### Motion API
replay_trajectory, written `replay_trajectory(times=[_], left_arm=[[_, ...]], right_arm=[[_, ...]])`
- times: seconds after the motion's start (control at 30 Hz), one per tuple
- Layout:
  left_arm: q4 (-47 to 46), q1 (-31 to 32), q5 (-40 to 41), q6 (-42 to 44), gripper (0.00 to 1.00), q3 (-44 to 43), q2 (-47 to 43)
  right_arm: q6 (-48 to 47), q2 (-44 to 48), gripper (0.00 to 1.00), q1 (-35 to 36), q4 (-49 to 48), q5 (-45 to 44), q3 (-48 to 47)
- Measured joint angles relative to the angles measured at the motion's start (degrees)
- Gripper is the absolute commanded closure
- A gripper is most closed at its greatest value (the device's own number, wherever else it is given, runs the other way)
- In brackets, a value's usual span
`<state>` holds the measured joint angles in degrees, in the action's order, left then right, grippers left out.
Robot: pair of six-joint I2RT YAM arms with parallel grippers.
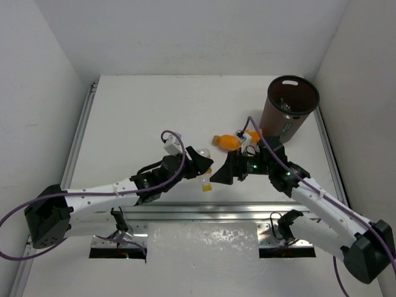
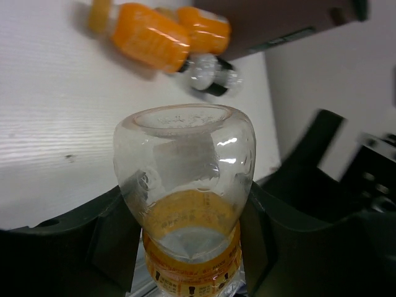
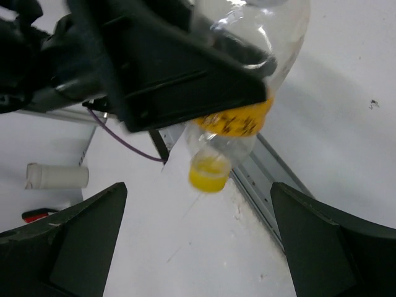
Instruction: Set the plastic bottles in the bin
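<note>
Jaws of left gripper (image 2: 185, 238) pinch clear bottle (image 2: 185, 154) (orange label (image 2: 193, 213), print unreadable); right gripper (image 3: 198, 247) spread.

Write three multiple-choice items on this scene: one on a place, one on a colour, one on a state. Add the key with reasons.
1. Where does the bin stand?
A. at the far right of the table
B. at the far left corner
C. between the arm bases

2. What colour is the cap of the clear bottle held in the left end effector?
A. green
B. yellow
C. black

3. What state is the right end effector in?
A. shut on an orange bottle
B. open, holding nothing
C. shut on the bin's rim

Key:
1 A: the top view shows it at the far right.
2 B: the right wrist view shows a yellow cap pointing down.
3 B: its own view shows it wide open with nothing in it.
</note>
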<state>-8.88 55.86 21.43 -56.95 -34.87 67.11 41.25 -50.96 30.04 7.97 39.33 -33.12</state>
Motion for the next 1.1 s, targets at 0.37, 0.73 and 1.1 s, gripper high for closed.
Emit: replay_trajectory(times=[0.37,0.73,1.1], left_arm=[[-22.5,0.1,-8.7,4.2,0.86,7.6,-4.7],[-19.5,0.4,-7.4,5.1,0.05,6.5,-7.9],[32.2,0.8,22.0,-1.7,0.0,-20.8,-17.5]], right_arm=[[4.2,-15.3,0.19,12.3,-13.5,-5.4,0.1],[4.6,-6.4,1.0,14.7,-15.1,-18.8,0.7],[-1.0,-5.3,1.0,3.2,9.4,-35.8,-15.1]])
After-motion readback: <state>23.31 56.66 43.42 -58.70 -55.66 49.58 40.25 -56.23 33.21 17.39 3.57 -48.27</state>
